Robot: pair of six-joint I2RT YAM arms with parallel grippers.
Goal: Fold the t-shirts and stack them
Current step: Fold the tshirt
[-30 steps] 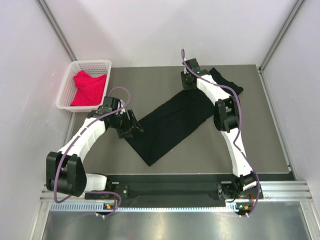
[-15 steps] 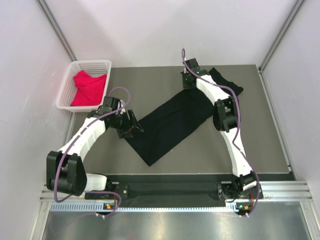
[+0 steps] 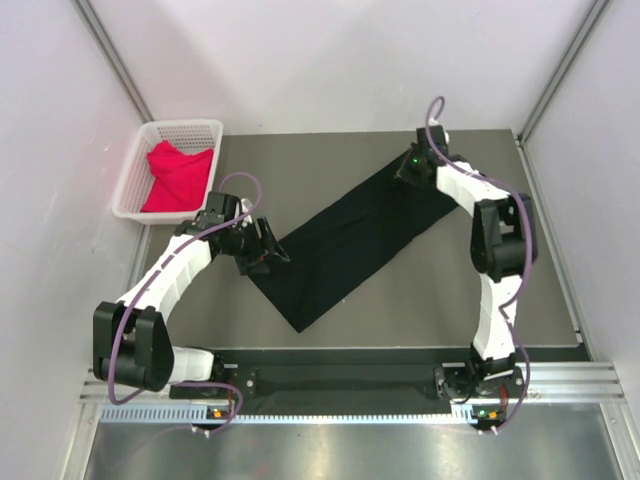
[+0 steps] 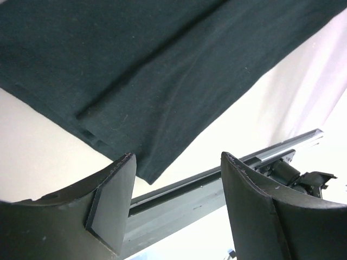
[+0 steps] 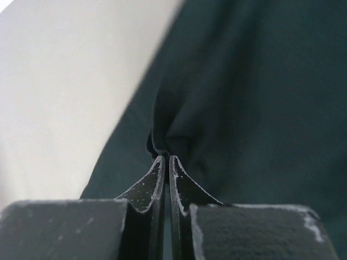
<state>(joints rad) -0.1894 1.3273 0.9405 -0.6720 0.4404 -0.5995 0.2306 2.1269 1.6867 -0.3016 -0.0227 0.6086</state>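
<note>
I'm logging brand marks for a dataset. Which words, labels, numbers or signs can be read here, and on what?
None: no readable text on the black t-shirt, the red-pink t-shirt, the white basket, the left arm or the right arm in any view.

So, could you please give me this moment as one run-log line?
right jaws: shut on far end of black t-shirt | left jaws: open by its left edge | red t-shirt: in basket

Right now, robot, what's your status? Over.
Right end effector shut on black shirt. Left end effector open, by its edge. Red shirt in basket. Nothing in the way.
</note>
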